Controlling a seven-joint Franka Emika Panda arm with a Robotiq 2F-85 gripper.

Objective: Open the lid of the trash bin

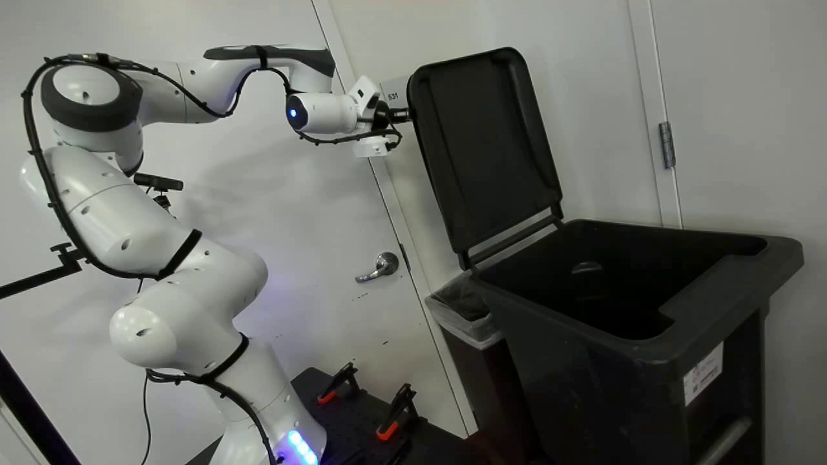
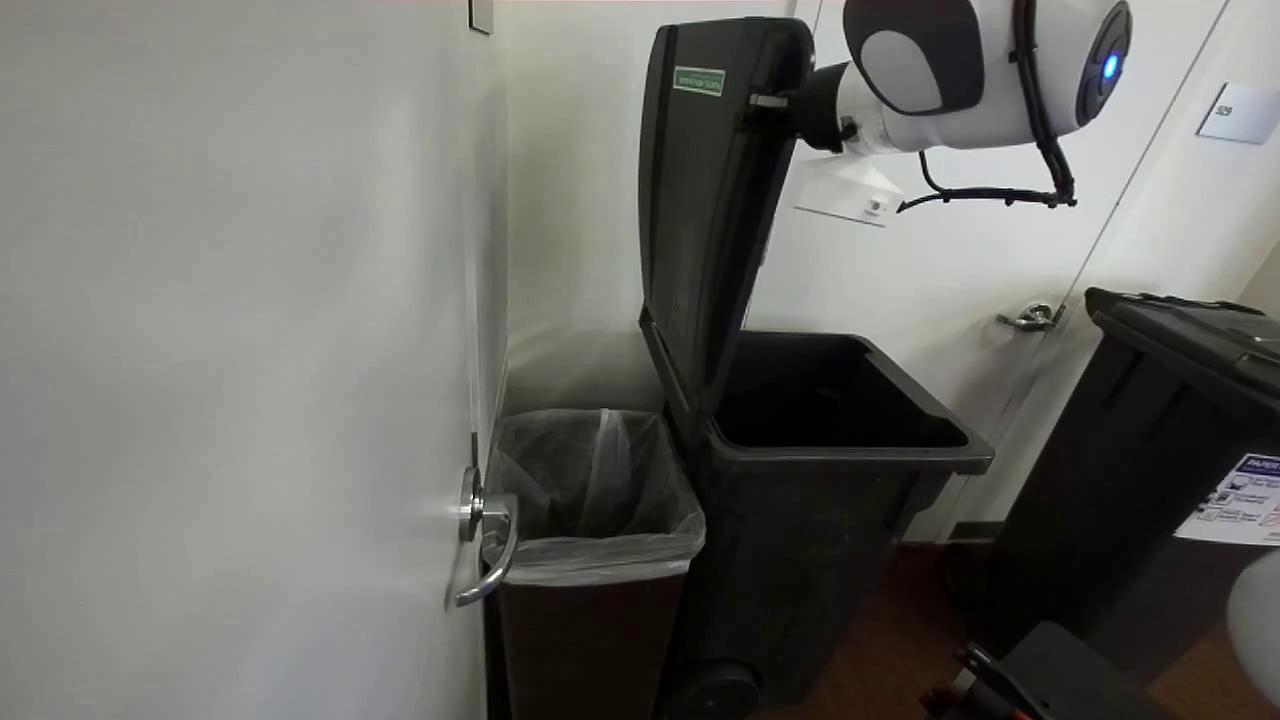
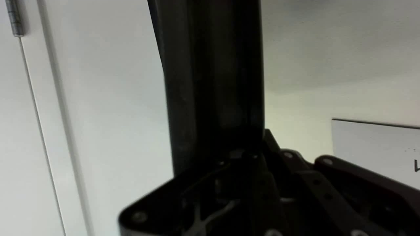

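Wheelie trash bin (image 1: 581,374): standing at the lower right in an exterior view, gaping upward, bearing a pale sticker (image 1: 703,373) on the front.
Lid (image 1: 488,148): raised, tilted near upright, right of upper centre in that frame; carrying a green-and-white label (image 2: 699,81) on the outer face.
Hand (image 1: 403,115): up against the lid's side edge, close to a top corner; cannot tell whether closed on the rim or only pressed to it, too dark against the plastic in the wrist view.
Panda arm (image 1: 207,265): rising from the lower left, bent along the top toward the lid, glowing blue at the base.
Tabletop (image 1: 349,413): black, at bottom centre, carrying orange-tipped clamps (image 1: 396,413).
Brown wastebasket (image 2: 600,640): just beside the wheelie trash bin, left of lower centre in an exterior view.
Second wheelie bin (image 2: 1100,500): at the right edge, covered, bearing a notice (image 2: 1238,505).
Lever door handle (image 1: 381,266): just below centre.
Room sign (image 1: 393,97): reading 531, partly hidden behind the hand.
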